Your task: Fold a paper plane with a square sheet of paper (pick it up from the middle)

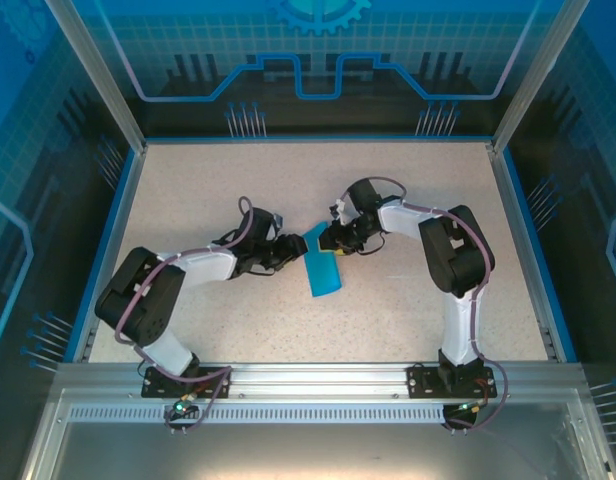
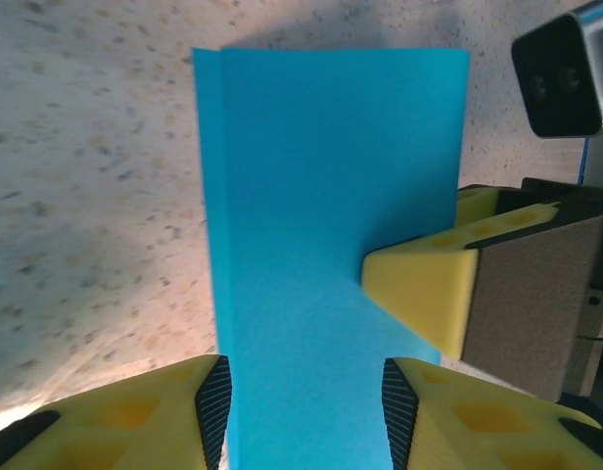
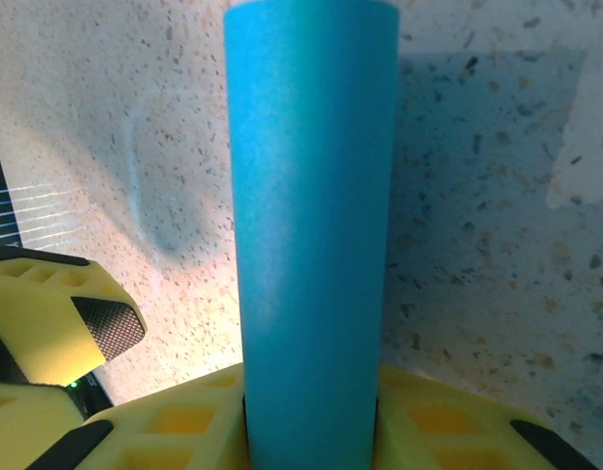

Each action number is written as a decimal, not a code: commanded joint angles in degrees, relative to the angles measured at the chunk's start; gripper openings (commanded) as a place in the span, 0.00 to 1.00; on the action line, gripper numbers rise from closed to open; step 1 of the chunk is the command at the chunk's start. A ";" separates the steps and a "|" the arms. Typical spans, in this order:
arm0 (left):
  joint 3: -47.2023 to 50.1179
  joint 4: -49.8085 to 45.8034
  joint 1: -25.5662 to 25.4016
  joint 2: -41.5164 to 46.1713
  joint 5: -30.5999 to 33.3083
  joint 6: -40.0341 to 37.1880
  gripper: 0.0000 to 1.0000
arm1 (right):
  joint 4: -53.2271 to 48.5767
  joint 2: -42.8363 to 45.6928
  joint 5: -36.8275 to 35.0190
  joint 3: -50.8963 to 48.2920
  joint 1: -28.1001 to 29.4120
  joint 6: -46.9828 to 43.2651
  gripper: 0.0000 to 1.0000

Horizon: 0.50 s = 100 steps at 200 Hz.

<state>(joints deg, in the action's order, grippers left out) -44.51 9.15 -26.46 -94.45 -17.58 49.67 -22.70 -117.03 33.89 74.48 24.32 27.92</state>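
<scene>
Showing, left of centre on the speckled table [image 1: 238, 180], the left gripper [image 1: 294, 250] at the end of an arm extending from the near-left base. Noting its jaws partly spread, with black pads [image 2: 213, 403] flanking one short end of the square sheet of paper [image 1: 325, 272]; impossible to tell whether pressing the sheet's long edges or merely standing beside them. Locating the sheet at the table's middle, between the two grippers and stretching from them toward the near edge, folded to a narrow teal rectangle with a thin offset strip along its left side in the left wrist view. Unclear whether resting on the table or lifted off it. Showing, just right of the sheet, the right gripper [image 1: 331, 240] on an arm extending from the near-right base, pinching the sheet: one yellow finger [image 2: 419, 286] laid on the paper's right edge in the left wrist view, both fingers closed against a rounded loop of paper in the right wrist view. Placing the two grippers near each other at the sheet's far end.
</scene>
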 commanded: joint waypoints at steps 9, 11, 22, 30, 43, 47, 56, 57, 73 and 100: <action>-3.40 -0.21 -1.58 -3.18 2.07 1.07 0.45 | -0.96 -1.31 -1.31 -0.48 -0.85 -1.73 0.32; -3.52 -0.30 -1.69 -3.36 2.21 1.07 0.44 | -1.04 -1.39 -1.36 -0.50 -0.89 -1.84 0.32; -4.13 -0.70 -2.03 -4.12 3.08 1.07 0.43 | -1.41 -1.78 -1.80 -0.21 -0.89 -2.28 0.32; -4.27 -0.89 -2.26 -4.62 3.64 1.29 0.42 | -1.68 -2.08 -2.05 -0.12 -0.85 -2.48 0.32; -4.37 -1.06 -2.49 -5.07 4.49 1.55 0.41 | -1.89 -2.53 -2.46 -0.04 -0.91 -2.86 0.32; -4.36 -1.14 -2.47 -5.08 4.84 1.67 0.41 | -1.95 -2.63 -2.56 0.04 -0.93 -2.87 0.32; -4.11 -1.15 -2.54 -5.13 5.51 2.07 0.40 | -1.99 -2.91 -2.88 -0.04 -0.89 -2.96 0.32; -4.05 -1.11 -2.50 -5.13 5.57 2.04 0.40 | -2.00 -2.93 -2.92 -0.03 -0.87 -2.92 0.32; -3.64 -1.55 -2.46 -4.73 7.09 2.57 0.40 | -2.20 -3.28 -3.67 0.04 -0.93 -3.00 0.32; -3.14 -2.69 -2.53 -3.75 8.92 2.72 0.40 | -2.78 -3.95 -4.76 0.38 -0.93 -3.47 0.32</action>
<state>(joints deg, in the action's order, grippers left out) -47.59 8.69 -28.67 -98.74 -11.68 51.35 -23.07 -118.43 32.01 74.26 24.05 25.82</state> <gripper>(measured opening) 0.399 0.320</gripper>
